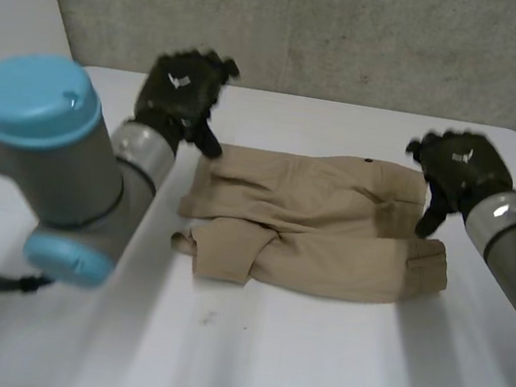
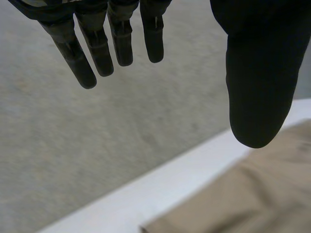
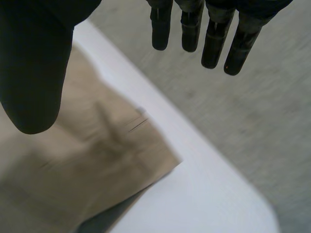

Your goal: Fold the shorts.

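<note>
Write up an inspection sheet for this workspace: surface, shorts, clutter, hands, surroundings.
Surface: white table, small dark speck near the front.
Job's things: tan shorts lying flat mid-table, near left corner rumpled.
Clutter: nothing seen.
Hands: left hand open, by the shorts' far left corner; right hand open, by their far right corner; neither holds cloth.
Surroundings: grey wall behind the table.
</note>
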Controlling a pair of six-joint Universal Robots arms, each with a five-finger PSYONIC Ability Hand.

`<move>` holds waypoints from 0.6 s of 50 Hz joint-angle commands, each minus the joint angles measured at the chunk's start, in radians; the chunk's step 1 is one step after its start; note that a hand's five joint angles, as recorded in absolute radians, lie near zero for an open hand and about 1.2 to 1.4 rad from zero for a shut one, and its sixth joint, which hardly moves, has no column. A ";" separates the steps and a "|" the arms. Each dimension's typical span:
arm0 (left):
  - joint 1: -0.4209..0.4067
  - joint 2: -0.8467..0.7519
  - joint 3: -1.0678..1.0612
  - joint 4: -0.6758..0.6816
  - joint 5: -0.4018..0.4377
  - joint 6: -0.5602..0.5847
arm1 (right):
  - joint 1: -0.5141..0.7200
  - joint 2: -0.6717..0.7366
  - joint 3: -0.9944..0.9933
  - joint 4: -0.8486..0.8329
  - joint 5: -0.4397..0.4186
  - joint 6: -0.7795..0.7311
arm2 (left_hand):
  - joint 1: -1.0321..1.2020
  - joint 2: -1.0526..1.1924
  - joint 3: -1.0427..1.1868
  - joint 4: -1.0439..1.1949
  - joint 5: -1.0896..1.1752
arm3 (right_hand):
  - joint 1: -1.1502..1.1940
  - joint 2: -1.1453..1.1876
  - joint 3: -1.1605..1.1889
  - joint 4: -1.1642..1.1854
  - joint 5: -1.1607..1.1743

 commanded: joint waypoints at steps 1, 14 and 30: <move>-0.097 0.079 -0.173 -0.081 -0.003 -0.002 | -0.039 -0.010 0.093 0.093 -0.051 -0.006 | 0.131 0.137 0.138 0.137 0.134 | 0.185 0.145 0.144 0.146 0.136; -0.131 -0.062 -0.207 -0.090 -0.015 0.000 | -0.070 0.068 0.197 -0.100 -0.037 -0.070 | 0.183 0.190 0.190 0.189 0.187 | 0.669 0.628 0.628 0.630 0.619; -0.005 -0.181 -0.108 -0.031 -0.075 0.003 | -0.068 0.073 0.209 -0.134 0.043 -0.073 | 1.040 1.047 1.047 1.046 1.044 | 1.173 1.133 1.133 1.135 1.124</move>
